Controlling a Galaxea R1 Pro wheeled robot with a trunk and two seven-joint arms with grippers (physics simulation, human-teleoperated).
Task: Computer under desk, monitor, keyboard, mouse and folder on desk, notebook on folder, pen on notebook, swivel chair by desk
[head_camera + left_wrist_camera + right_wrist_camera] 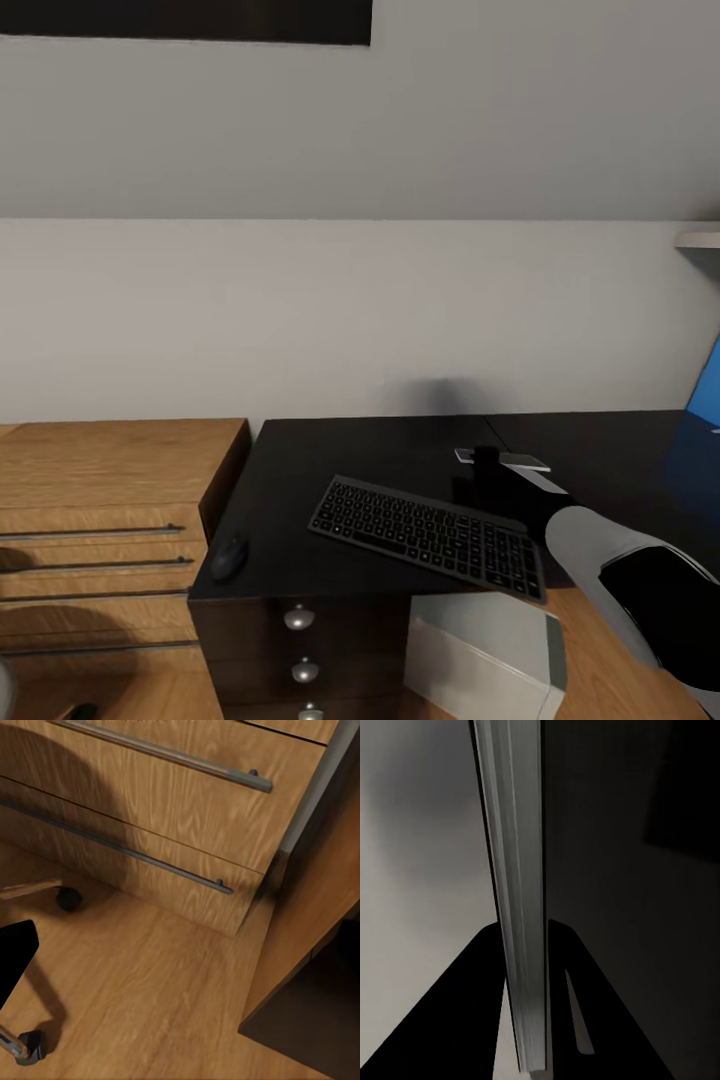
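The light-grey computer (pixel 485 655) stands under the desk's (pixel 400 450) front edge. On that edge the slim grey keyboard (pixel 430 535) lies tilted, and behind it the right gripper (pixel 500 490) clenches a flat silver-grey thing; the right wrist view shows that thing's thin edge (pixel 517 930) between the fingers. The dark mouse (pixel 228 558) sits at the front left corner. The left wrist view shows the wooden dresser's drawers (pixel 150 810) and floor; whether the left fingers are released or clenched, I cannot tell.

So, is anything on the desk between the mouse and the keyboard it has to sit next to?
Nothing visible. In the head view the mouse lies at the left front corner of the desk, and the keyboard is to its right. Only bare black desk top lies between them.
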